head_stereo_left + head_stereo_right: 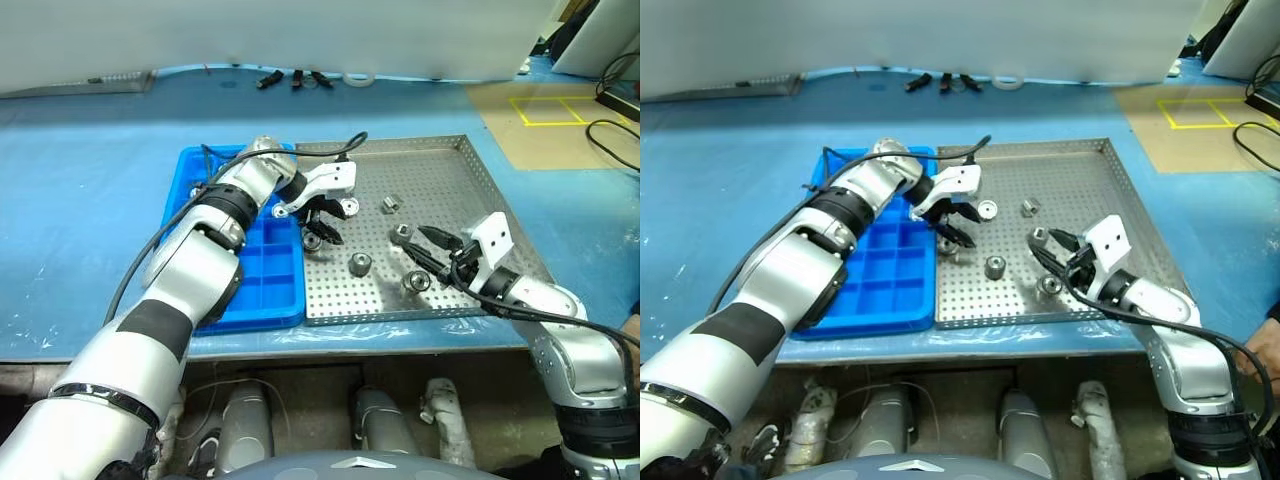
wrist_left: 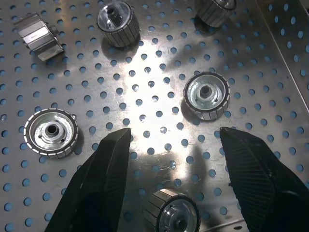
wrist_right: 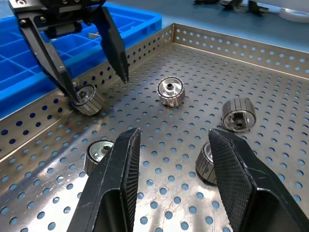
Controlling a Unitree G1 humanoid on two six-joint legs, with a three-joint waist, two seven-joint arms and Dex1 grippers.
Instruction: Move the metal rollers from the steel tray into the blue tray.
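The steel tray (image 1: 455, 185) lies at centre right with several metal rollers (image 1: 359, 264) scattered on its perforated floor. Against its left side lies the blue tray (image 1: 255, 270); most of its visible compartments look empty, and my left arm covers part of it. My left gripper (image 1: 322, 232) points down over the steel tray's left part, open, just above a roller (image 3: 87, 99) near the rim. In the left wrist view its fingers (image 2: 108, 174) hang over bare floor between rollers (image 2: 206, 95). My right gripper (image 1: 414, 240) hovers low over the tray's front right, open and holding nothing, with a roller (image 3: 207, 164) beside one finger.
Small black parts (image 1: 295, 78) and a white ring (image 1: 358, 77) lie at the far edge of the blue table mat. Cardboard with yellow tape (image 1: 550, 110) and black cables (image 1: 610, 135) sit at the far right. The table's front edge runs just below both trays.
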